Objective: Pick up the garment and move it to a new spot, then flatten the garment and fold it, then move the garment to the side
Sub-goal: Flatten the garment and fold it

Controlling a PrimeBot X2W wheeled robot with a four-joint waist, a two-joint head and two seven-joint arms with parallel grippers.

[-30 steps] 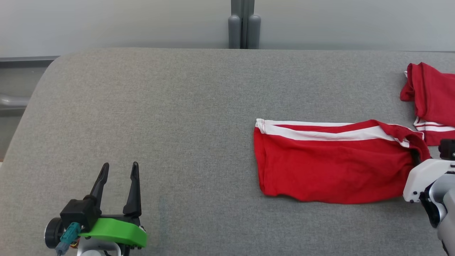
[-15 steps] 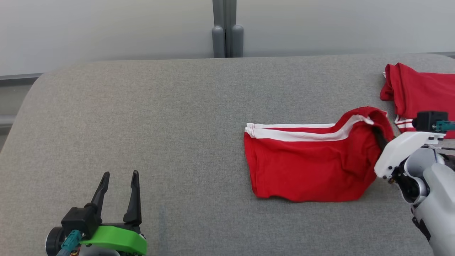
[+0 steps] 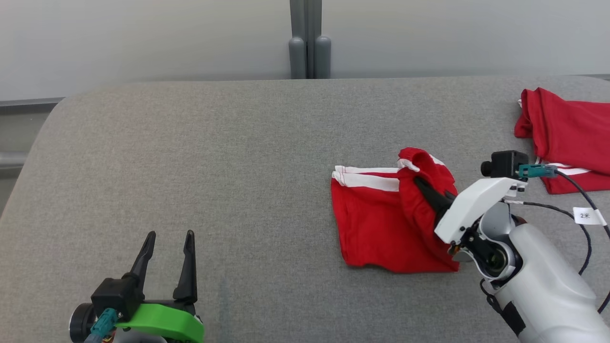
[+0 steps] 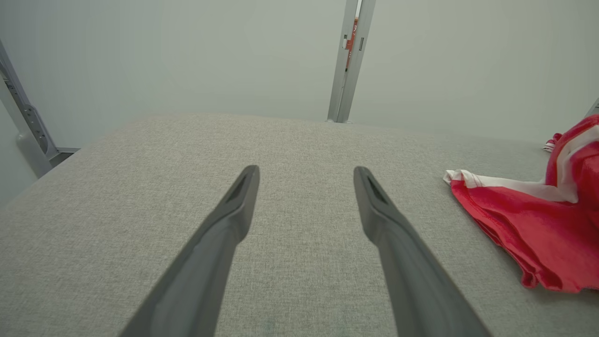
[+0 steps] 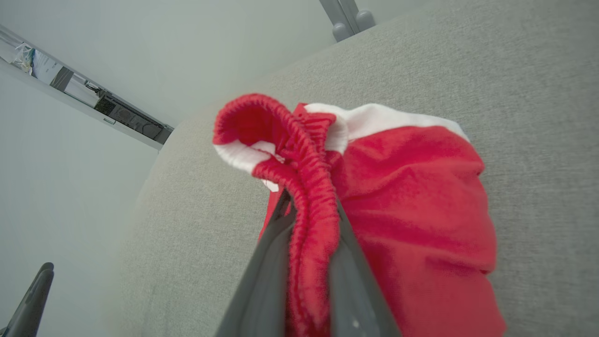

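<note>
**Fold under way: right gripper holds the waistband, left stands idle**

At the lower left, your left gripper [image 3: 170, 233] stands wide open above the grey table [image 3: 238, 143], holding nothing and well apart from the cloth. Right of centre, the red garment [image 3: 371, 224] lies on the table, its white-striped left end flat and its right end lifted and doubled back over it. Your right gripper [image 5: 311, 206] is pinched narrow on the elastic waistband [image 5: 304, 150], so the body of the garment lies below and left of its fingers. This reads as the folding step. Next, carry the waistband left to meet the far edge, lower it, then release. A second red garment [image 3: 567, 128] lies at the far right, apart.
</note>
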